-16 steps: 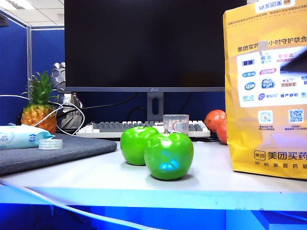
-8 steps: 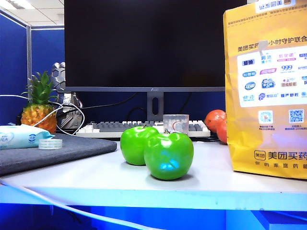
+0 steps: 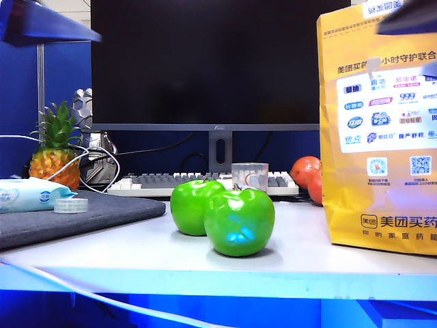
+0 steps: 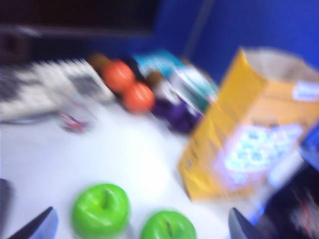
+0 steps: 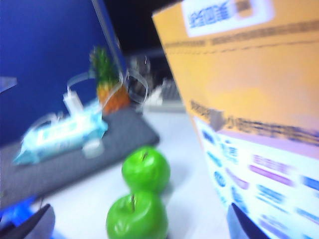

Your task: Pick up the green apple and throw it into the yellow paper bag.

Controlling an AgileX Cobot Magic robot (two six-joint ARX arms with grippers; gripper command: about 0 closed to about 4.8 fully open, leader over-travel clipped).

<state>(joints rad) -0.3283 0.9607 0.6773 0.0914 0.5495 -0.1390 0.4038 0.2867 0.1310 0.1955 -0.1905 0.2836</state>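
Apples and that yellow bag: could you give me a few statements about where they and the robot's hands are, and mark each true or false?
1. The green apple lies inside the yellow paper bag. False: it sits on the white table, left of the bag in the exterior view.
2. The paler apple sits just behind the green apple. True.
3. The left hand grips an apple. False: its fingers stand wide apart above both apples, holding nothing.
4. The right hand is open and empty. True.
5. The bag has tipped over. False: it stands upright.
6. A pineapple stands at the far left of the exterior view. True.
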